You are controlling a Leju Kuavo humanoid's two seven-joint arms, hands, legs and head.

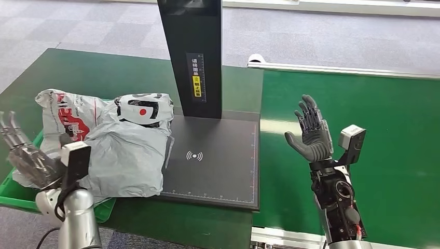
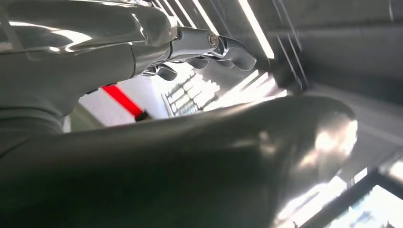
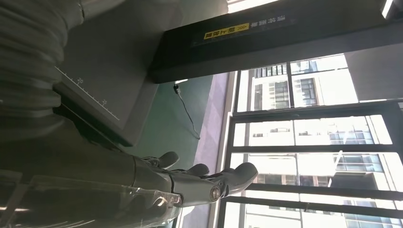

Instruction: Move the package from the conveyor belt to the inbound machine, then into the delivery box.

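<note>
A crumpled grey package [image 1: 129, 155] with a white, black and red printed end lies at the left. It rests mostly over the green delivery box [image 1: 18, 191] and overlaps the left edge of the inbound machine's black platform [image 1: 218, 161]. My left hand [image 1: 28, 155] is beside its left side, fingers spread upward, holding nothing; whether it touches the bag I cannot tell. In the left wrist view, the left hand's fingers [image 2: 228, 47] are stretched out. My right hand [image 1: 310, 132] is raised open above the green conveyor belt [image 1: 363, 114], right of the platform.
A white package with red print [image 1: 65, 114] lies in the delivery box behind the grey one. The machine's tall black column [image 1: 192, 52] stands at the platform's back. The right wrist view shows the platform [image 3: 109, 61], the column [image 3: 266, 42] and windows beyond.
</note>
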